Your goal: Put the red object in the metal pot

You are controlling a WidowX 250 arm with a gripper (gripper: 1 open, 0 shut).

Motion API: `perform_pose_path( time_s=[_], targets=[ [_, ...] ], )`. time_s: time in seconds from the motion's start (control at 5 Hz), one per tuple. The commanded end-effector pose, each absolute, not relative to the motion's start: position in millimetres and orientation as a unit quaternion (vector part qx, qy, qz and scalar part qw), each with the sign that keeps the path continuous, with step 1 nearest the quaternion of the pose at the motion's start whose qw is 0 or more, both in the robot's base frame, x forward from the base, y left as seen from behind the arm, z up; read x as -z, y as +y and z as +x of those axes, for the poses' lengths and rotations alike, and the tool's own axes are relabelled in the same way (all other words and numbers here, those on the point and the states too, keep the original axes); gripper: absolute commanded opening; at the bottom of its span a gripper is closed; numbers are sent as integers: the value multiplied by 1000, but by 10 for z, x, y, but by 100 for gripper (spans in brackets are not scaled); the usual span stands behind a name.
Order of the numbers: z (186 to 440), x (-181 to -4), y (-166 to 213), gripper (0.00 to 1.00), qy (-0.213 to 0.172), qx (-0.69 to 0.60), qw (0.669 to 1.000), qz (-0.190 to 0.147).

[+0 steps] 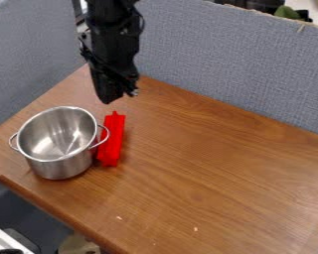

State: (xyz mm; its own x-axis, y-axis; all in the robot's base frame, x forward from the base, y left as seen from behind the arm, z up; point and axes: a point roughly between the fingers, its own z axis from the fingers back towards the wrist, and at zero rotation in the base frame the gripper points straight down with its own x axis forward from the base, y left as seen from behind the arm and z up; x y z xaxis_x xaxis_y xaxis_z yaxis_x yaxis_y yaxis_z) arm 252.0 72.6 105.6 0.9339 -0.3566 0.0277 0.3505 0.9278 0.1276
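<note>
1. Your red bar lay flat on the tabletop, outside the metal pot and close along its flank, on the picture's right. The pot's near handle reached over to the bar's edge; you could not tell whether they touched.

2. You would probably have found the bar light and fairly stiff, hardly fragile, though its smooth-looking skin might have slid a little under a weak pinch. Its true material could not be told.

3. Your best hold was likely across its narrow width, near the middle, so that it hung level. The snag was the pot side: a fingertip coming down there could have caught the handle or nudged the pot.

4. You had the black tool above the tabletop, beyond the bar and apart from it, with nothing visible in its hold. It was too dark and blurred for you to tell how far open it was.

5. Your pot was round and deep, of shiny steel, with a rolled rim and thin loop handles. Its wide mouth seemed forgiving, but the bar might have needed tilting to settle inside.

6. Around these you had warm brown, wood-look grain on the tabletop, and grey, finely textured panels standing behind it.
</note>
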Motion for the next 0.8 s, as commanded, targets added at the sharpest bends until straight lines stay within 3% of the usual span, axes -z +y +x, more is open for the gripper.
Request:
perform_pose_path(
  time_s=[0.0,0.4,0.6],
  targets=[
    [2378,-1151,643,100,-39,160,984,63],
    [2279,-1088,456,100,-44,114,990,69],
    [2595,-1080,425,100,-46,115,990,59]
  ],
)
